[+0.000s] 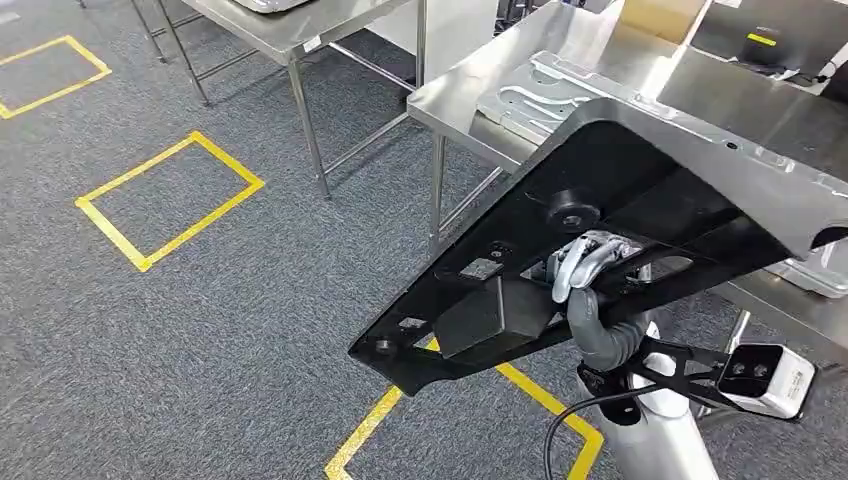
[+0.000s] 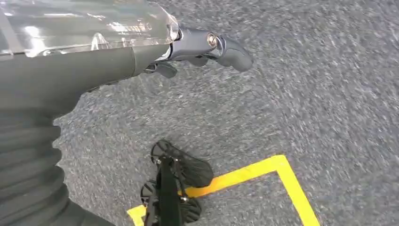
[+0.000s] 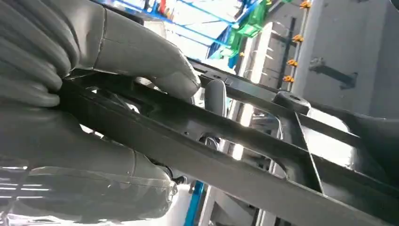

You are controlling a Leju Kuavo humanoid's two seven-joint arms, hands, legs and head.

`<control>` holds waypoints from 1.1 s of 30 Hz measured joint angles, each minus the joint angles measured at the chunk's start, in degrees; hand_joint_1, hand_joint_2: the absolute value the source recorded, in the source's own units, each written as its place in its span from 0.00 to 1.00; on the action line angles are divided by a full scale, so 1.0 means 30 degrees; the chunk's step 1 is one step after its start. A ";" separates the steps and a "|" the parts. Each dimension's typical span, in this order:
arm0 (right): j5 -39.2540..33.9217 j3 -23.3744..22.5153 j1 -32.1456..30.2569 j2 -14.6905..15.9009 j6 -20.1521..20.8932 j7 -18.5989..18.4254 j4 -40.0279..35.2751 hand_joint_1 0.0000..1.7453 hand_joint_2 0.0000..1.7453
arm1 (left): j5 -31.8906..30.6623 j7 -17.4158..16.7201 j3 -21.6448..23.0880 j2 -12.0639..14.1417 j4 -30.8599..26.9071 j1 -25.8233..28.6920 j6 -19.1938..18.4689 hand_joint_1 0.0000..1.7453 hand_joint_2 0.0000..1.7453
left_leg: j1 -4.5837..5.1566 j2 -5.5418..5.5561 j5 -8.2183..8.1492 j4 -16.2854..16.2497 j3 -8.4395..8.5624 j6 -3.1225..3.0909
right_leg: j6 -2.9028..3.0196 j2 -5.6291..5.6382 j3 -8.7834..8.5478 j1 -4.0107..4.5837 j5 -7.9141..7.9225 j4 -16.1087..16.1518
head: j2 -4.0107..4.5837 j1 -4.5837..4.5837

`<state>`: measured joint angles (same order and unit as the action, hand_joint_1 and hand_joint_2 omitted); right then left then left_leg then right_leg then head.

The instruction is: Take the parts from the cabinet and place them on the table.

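A large black plastic panel part point(image 1: 600, 180) with ribs and bosses is held tilted in the air, its far end over the edge of the steel table point(image 1: 560, 50). My right hand point(image 1: 585, 265) grips one of its bars from below. Up close in the right wrist view, the grey thumb and fingers point(image 3: 141, 56) of my right hand point(image 3: 99, 113) wrap around a black rib of the panel point(image 3: 244, 150). My left hand point(image 2: 197, 47) hangs over the grey carpet, fingers curled slightly, holding nothing. A flat silver metal part point(image 1: 545, 90) lies on the table.
A second steel table point(image 1: 290, 30) stands behind to the left. Yellow tape squares point(image 1: 170, 200) mark the grey carpet. A cardboard box point(image 1: 660, 15) sits at the table's back. A white camera point(image 1: 770, 375) is mounted at my right wrist.
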<state>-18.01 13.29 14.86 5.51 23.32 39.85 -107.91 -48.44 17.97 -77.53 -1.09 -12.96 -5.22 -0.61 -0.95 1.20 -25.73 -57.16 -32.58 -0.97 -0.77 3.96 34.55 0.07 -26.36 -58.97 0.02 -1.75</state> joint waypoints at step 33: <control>0.0655 0.0051 -0.0215 -0.1304 -0.0605 0.0029 -0.0473 1.00 1.00 | -0.0255 0.0357 0.0015 0.0109 0.0000 0.0083 -0.0291 0.00 1.00 | -0.0066 -0.0286 -0.0023 -0.0002 -0.0023 -0.0128 | -0.0244 -0.1081 0.1644 -0.0153 -0.1640 -0.3095 | 0.0000 0.0000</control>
<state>-16.04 13.44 14.21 1.60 21.51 39.93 -109.33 -49.20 19.04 -77.48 -0.77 -12.96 -4.97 -1.49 -1.14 0.34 -25.79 -57.17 -32.64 -1.35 -1.50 0.72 39.48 -0.39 -31.28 -68.26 0.02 -1.75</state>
